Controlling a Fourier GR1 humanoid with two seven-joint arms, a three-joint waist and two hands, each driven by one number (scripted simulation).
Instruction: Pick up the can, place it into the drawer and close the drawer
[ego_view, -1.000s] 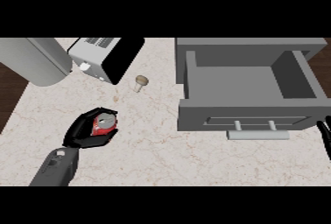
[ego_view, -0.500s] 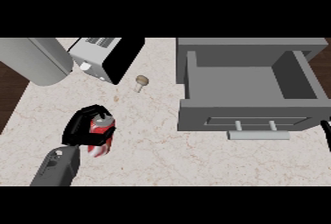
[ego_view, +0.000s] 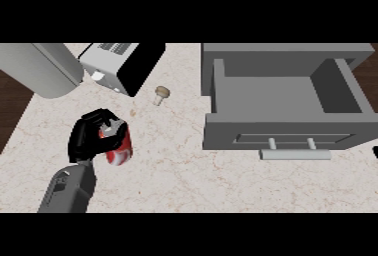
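Observation:
A red can (ego_view: 122, 148) with a silver top sits in my left hand (ego_view: 90, 138), at the left of the counter in the head view. The black fingers curl over the can's top and left side, hiding much of it, and the can leans. The grey drawer (ego_view: 210, 80) stands pulled open well to the right of the can, with nothing visible inside it. Its front panel carries a pale bar handle (ego_view: 295, 154). A dark sliver at the right edge (ego_view: 375, 151) may be my right hand.
A silver and black toaster (ego_view: 122, 65) stands at the back left beside a large grey cylinder (ego_view: 40, 67). A small mushroom (ego_view: 162, 93) lies between the toaster and the drawer. Marbled counter top (ego_view: 192, 180) spreads between the can and the drawer.
My left hand has curled tighter over the can. The can has tilted and shows more of its red side. The dark shape at the right edge has shrunk.

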